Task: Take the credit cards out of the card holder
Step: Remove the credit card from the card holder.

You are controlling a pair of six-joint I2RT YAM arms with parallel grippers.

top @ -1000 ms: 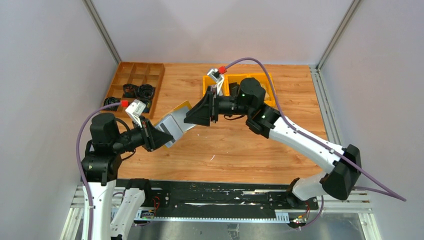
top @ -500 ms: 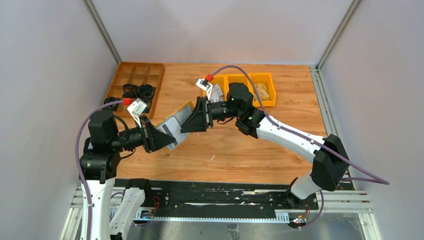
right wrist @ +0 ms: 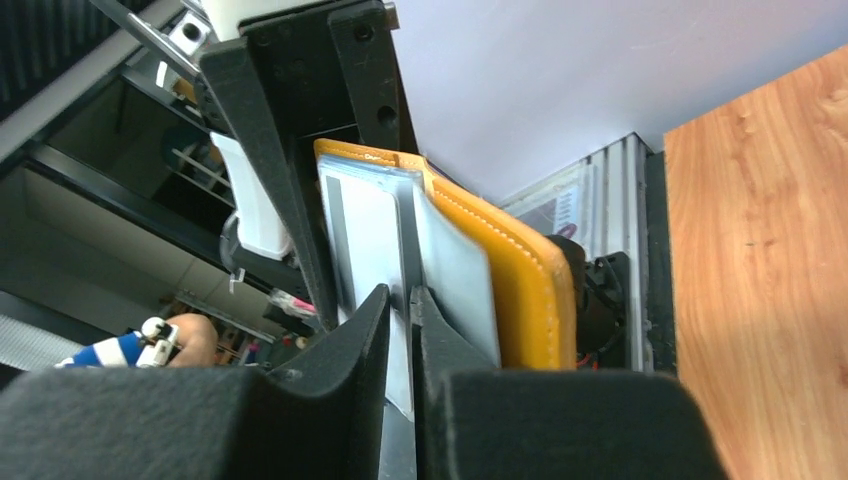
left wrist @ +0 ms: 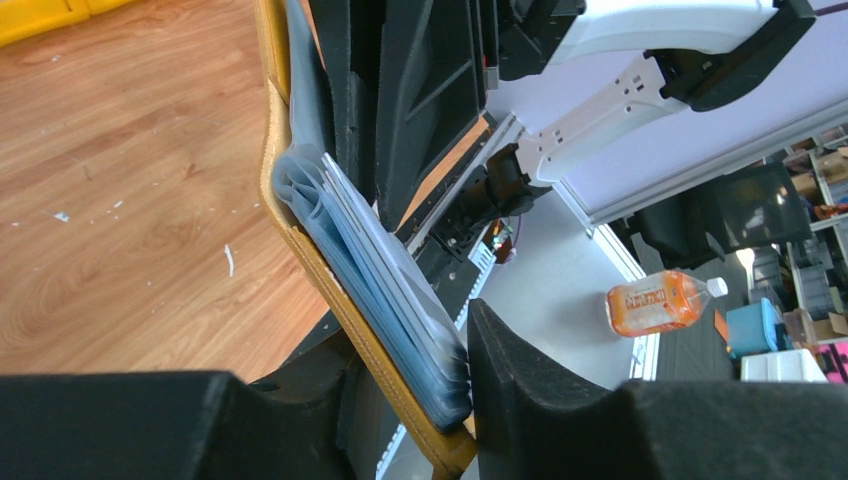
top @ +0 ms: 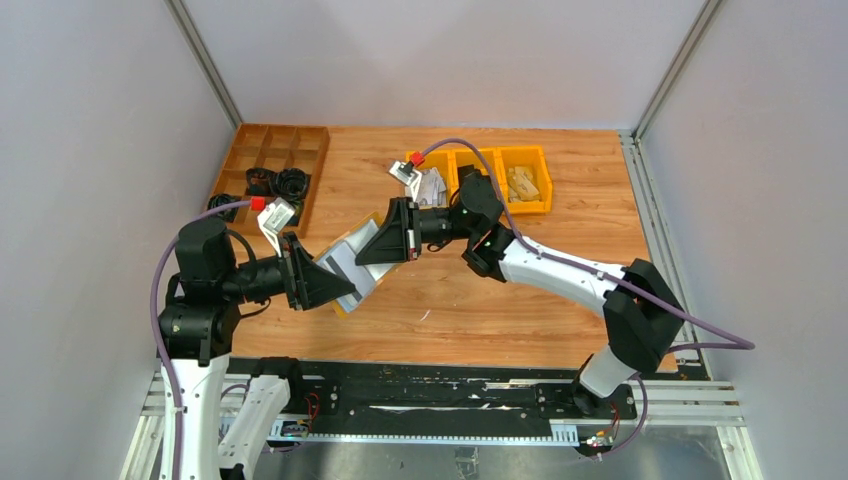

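Observation:
The mustard-yellow card holder point(top: 350, 262) hangs open above the table, held at its lower edge by my left gripper point(top: 335, 285). In the left wrist view its grey-blue sleeves point(left wrist: 350, 260) and yellow cover sit between my left gripper's point(left wrist: 420, 390) two fingers. From the right, my right gripper point(top: 372, 250) reaches into the sleeves. In the right wrist view my right gripper point(right wrist: 402, 300) is pinched shut on a light grey credit card point(right wrist: 365, 230) with a dark stripe. That card stands in the sleeves beside the yellow cover point(right wrist: 520, 280). Other cards are hidden inside the sleeves.
Yellow plastic bins point(top: 500, 170) with small pieces stand at the back centre of the wooden table point(top: 450, 300). A brown compartment tray point(top: 270, 160) holding black pieces sits at the back left. Grey walls enclose three sides.
My right gripper has moved left onto the open card holder and closed on a card. The left arm has shifted the holder slightly toward the near edge.

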